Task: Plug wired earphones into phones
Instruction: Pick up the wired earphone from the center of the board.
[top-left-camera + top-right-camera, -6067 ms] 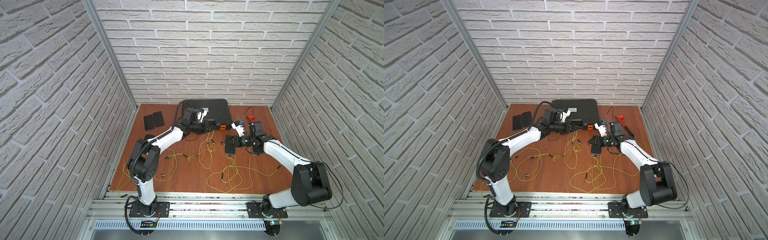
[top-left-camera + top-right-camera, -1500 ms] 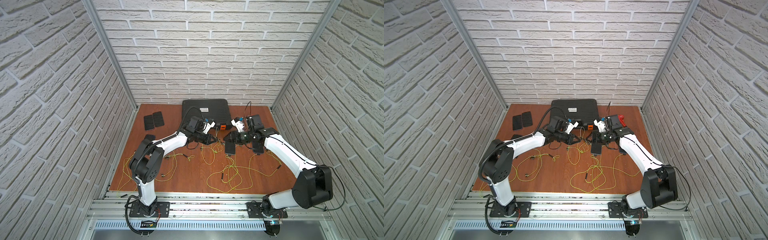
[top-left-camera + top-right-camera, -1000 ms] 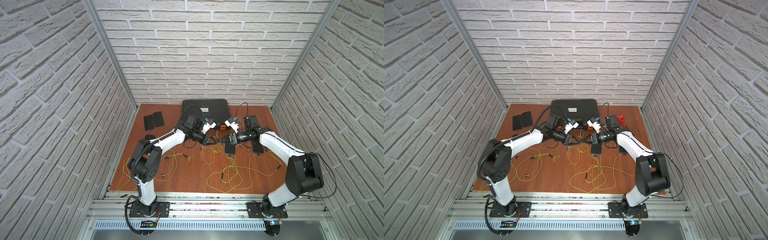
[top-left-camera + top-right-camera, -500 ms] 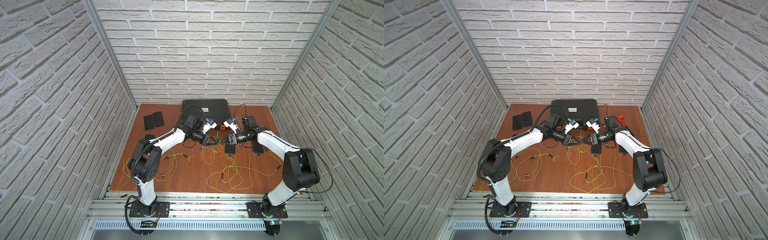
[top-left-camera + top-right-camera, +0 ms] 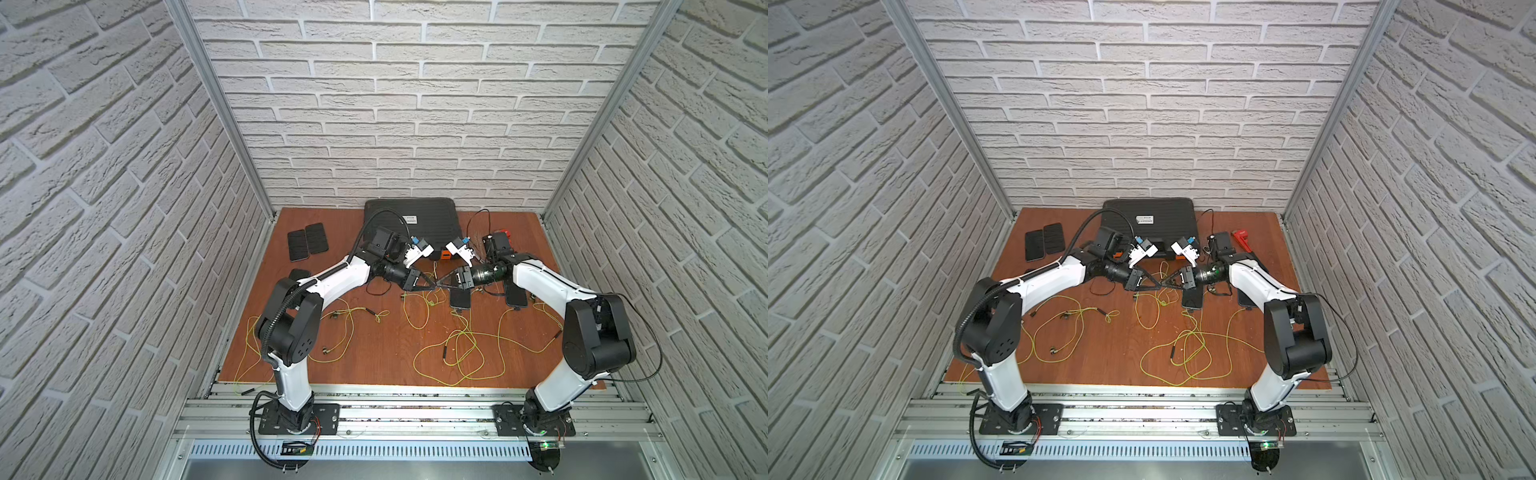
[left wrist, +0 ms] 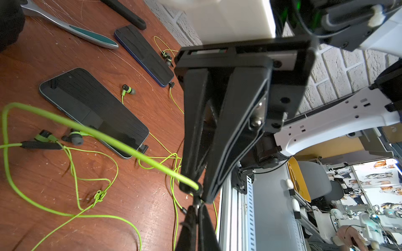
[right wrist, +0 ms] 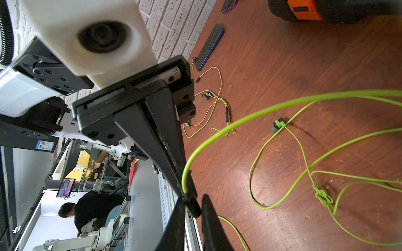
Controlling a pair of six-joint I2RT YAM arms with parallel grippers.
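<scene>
Right gripper (image 5: 441,285), jaws narrowly parted, has met left gripper (image 5: 432,286) pinching earphone plug (image 7: 191,206).

The earphone cords (image 6: 108,140) were yellow-green with dark earbuds (image 6: 76,139); phones (image 5: 316,238) black, some ribbed; case (image 5: 411,216) black and ribbed, latches (image 7: 304,8) orange; table (image 5: 374,368) showed reddish-brown wood grain; walls (image 5: 395,104) bore white brick pattern.

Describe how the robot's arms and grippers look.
Both arms, left arm and right arm, have white shells between bulky black joints. A ribbed black hose runs along the left one. Each wrist carries a white camera block. The left gripper and right gripper are black with long tapering fingers.
</scene>
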